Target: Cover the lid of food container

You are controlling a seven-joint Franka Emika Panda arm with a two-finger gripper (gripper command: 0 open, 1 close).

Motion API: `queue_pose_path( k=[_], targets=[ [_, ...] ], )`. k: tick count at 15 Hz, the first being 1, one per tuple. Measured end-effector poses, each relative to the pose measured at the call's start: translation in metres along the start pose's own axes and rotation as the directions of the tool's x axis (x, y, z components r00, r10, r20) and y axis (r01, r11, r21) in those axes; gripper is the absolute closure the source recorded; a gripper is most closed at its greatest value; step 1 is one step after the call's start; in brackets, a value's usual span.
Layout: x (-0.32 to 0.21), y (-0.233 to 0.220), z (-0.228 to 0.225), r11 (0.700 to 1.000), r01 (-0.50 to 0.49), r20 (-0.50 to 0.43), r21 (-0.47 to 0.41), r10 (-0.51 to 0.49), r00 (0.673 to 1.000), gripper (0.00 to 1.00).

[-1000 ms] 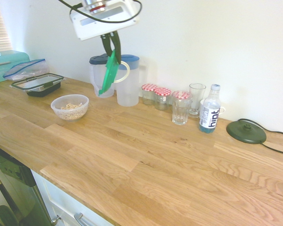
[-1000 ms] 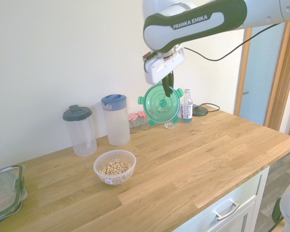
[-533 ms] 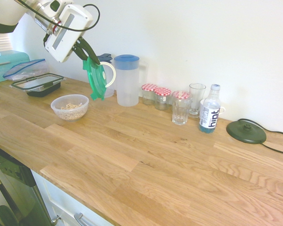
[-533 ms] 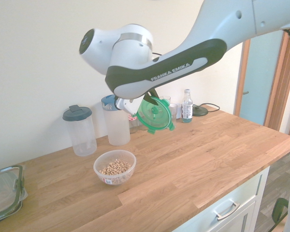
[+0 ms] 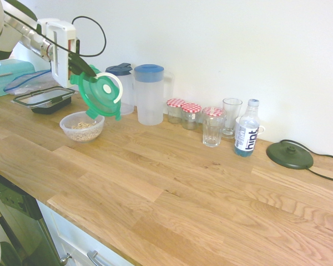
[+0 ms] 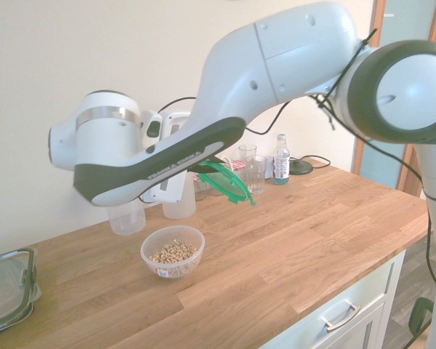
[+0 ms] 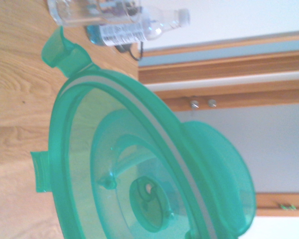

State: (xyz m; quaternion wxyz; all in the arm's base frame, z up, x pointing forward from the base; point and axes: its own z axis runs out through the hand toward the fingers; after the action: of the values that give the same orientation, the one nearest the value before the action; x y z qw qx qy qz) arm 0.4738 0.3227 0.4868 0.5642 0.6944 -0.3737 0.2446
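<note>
The bowl of cereal (image 5: 80, 133) sits nearest me on the wooden counter (image 5: 172, 210), upright and uncovered. Over the last second I see the arm swing the green lid (image 5: 101, 98) toward the bowl's side and roll it out of its edge-on pose, so the first exterior view now shows its broad face and the white ring handle (image 5: 120, 87). The second exterior view shows it leaning flatter than it was. I take that as progress: the lid is being brought round for covering, but it is still tilted and needs levelling before it can seat.

My gripper (image 5: 92, 73) has its fingers closed, with the lid's rim pinched between them. The lid hangs from the fingertips out and down, clear of the counter. In the first exterior view its lower edge overlaps the bowl's rim, yet the second exterior view puts it off to one side, so I don't count it as over the bowl. I judge that the next move is to centre it above the bowl, level it and lower it gently; coming in tilted could nudge the bowl or make the lid slip in the grip.

Farther back, the blue-lidded pitcher (image 5: 150, 100) stands near the wall, with the checked-lid jars (image 5: 191, 117) beyond; I want the lid's swing kept clear of them.
</note>
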Motion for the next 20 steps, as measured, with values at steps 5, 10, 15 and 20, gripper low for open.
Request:
queue_pose_path(
  k=[5,10,15,20],
  targets=[
    [-0.023,-0.050,-0.018,0.993,-0.069,-0.082,-0.093,0.061,0.995,1.00],
    [-0.033,-0.049,-0.063,0.999,-0.036,-0.063,-0.031,0.034,0.997,1.00],
    [-0.057,-0.069,-0.067,1.000,0.005,-0.085,-0.021,-0.007,0.996,1.00],
    [-0.079,-0.081,-0.076,1.000,0.026,-0.126,0.002,-0.026,0.992,1.00]
  ],
)
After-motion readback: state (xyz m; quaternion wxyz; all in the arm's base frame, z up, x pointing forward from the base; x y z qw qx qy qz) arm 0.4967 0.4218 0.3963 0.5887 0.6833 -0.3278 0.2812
